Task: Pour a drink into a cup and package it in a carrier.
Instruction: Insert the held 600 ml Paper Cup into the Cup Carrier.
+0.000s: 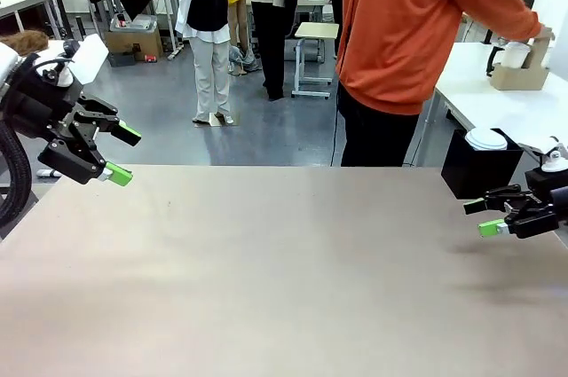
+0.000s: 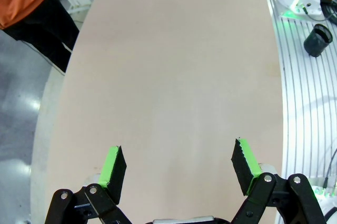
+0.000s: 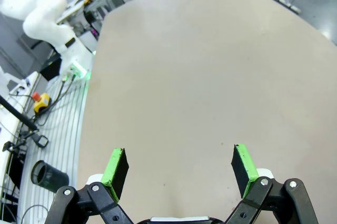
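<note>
A: The carrier (image 1: 520,71) sits on a white side table (image 1: 479,98) at the far right of the front view, well apart from both arms. It is brown cardboard, and a white cup (image 1: 515,54) stands in it.

B: Who is beside it?

A: A person in an orange top (image 1: 404,22) stands at the far side, turned toward that side table, one hand (image 1: 538,33) at the carrier's upright panel. Whether the hand grips it I cannot tell.

B: And the left tool?

A: The left tool (image 1: 124,153) hangs above the tabletop's (image 1: 266,270) left edge, released, green pads spread wide. In its own wrist view (image 2: 179,168) the two pads stand far apart with bare tabletop between them.

B: The right one?

A: The right tool (image 1: 484,217) is low over the right edge, also released, nothing between its pads. Its wrist view (image 3: 179,167) shows the same wide gap over the plain beige surface.

B: Anything else near the right arm?

A: A black box (image 1: 479,168) stands just past the tabletop's far right corner, with a stack of round white lids or dishes at its top.
</note>
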Tool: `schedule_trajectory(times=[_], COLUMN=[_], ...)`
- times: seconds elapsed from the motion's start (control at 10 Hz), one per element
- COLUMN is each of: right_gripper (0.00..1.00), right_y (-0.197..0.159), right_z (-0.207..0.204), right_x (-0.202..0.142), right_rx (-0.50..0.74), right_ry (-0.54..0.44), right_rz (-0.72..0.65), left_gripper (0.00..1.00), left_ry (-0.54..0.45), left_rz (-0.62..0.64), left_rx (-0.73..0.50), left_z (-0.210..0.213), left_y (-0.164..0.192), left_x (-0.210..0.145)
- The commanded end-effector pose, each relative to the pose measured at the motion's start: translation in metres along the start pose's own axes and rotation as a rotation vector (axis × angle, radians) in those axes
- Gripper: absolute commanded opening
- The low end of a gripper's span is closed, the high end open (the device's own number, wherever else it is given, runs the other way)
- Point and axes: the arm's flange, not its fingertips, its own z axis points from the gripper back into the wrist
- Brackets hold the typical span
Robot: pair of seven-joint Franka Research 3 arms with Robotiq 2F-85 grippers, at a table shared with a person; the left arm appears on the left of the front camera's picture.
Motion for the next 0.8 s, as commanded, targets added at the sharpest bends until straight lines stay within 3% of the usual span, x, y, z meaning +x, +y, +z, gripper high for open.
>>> schedule_trajectory(times=[0.0, 0.7], right_gripper=[1.00, 1.00], right_y=[0.0012, 0.0012], right_z=[0.0029, 0.0029], right_x=[0.0002, 0.0002], right_rx=[-0.002, -0.002], right_ry=[0.002, 0.002], right_rz=[0.015, 0.015], left_gripper=[1.00, 1.00], left_ry=[-0.018, -0.018], left_rz=[-0.006, -0.006], left_rx=[-0.002, -0.002], left_z=[-0.0009, -0.0009], left_y=[0.0007, 0.0007], left_x=[0.0008, 0.0008])
